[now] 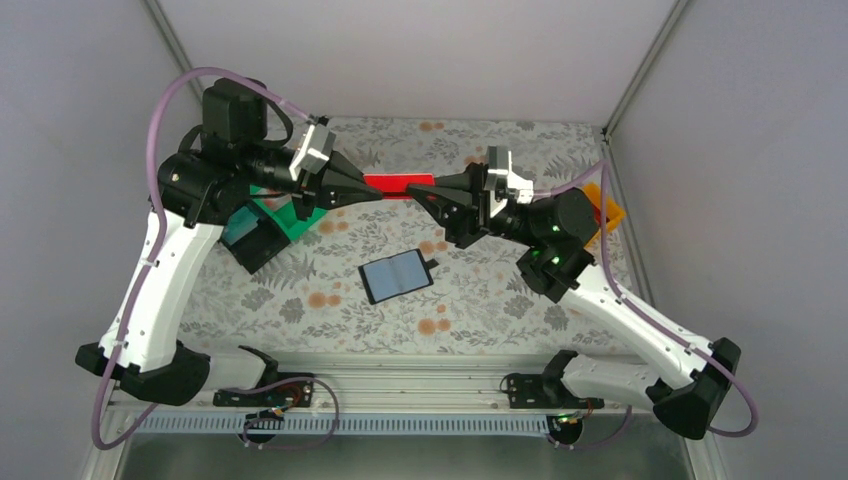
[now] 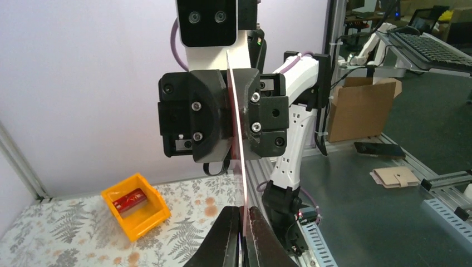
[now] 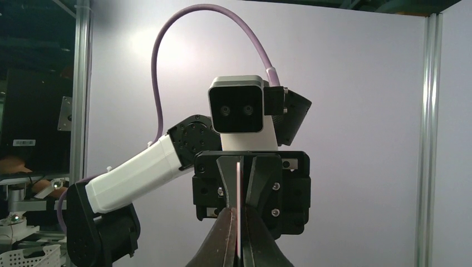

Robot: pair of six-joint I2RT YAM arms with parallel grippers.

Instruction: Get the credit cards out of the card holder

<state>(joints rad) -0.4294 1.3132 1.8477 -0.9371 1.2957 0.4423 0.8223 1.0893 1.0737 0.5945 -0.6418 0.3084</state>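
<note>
I've got the left end effector (image 1: 372, 192) and right end effector (image 1: 420, 196) both clamped on the red credit card (image 1: 398, 183) between them, seemingly a handover; the card holder (image 1: 397, 275) lies open beneath, on the surface (image 1: 300, 300).

credit card (image 1: 398, 185): red | card holder (image 1: 397, 276): blk rim & tab, slate-blue inner | table (image 1: 300, 300): grey fern print w/ orange blooms | bin (image 2: 135, 206): yellow-orange | tray (image 1: 290, 218): green | left arm (image 1: 150, 300): white shell, blk joints

An orange bin (image 2: 147, 218), green tray (image 1: 287, 214) and black tray (image 1: 266, 246) sit on the floral cloth (image 1: 330, 290).
</note>
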